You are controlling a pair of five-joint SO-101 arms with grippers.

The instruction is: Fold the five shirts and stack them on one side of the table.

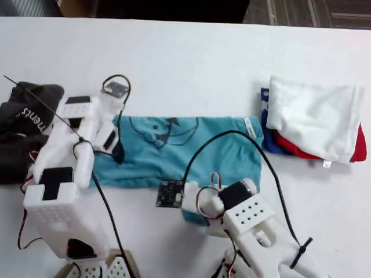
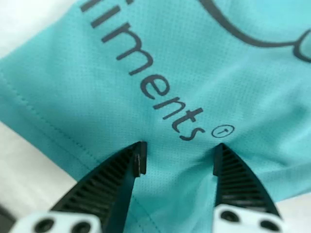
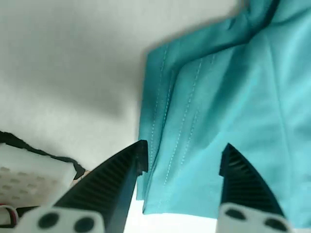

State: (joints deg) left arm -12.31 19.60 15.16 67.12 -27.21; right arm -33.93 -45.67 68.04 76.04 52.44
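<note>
Counting five shirts on the table (image 1: 191, 58). One teal shirt (image 1: 191, 147) in the middle, lying as a long band. Off to the right side, a stack of three: white shirt (image 1: 313, 119) on top, red shirt (image 1: 360, 149) and blue shirt (image 1: 265, 124) peeking out beneath. One dark shirt (image 1: 23, 124) crumpled at the left edge. Two grippers, both at the teal: left gripper (image 2: 177, 158) spread wide, tips down on the printed fabric near its left end; right gripper (image 3: 182, 158) equally wide, straddling the stitched hem at the near edge.
</note>
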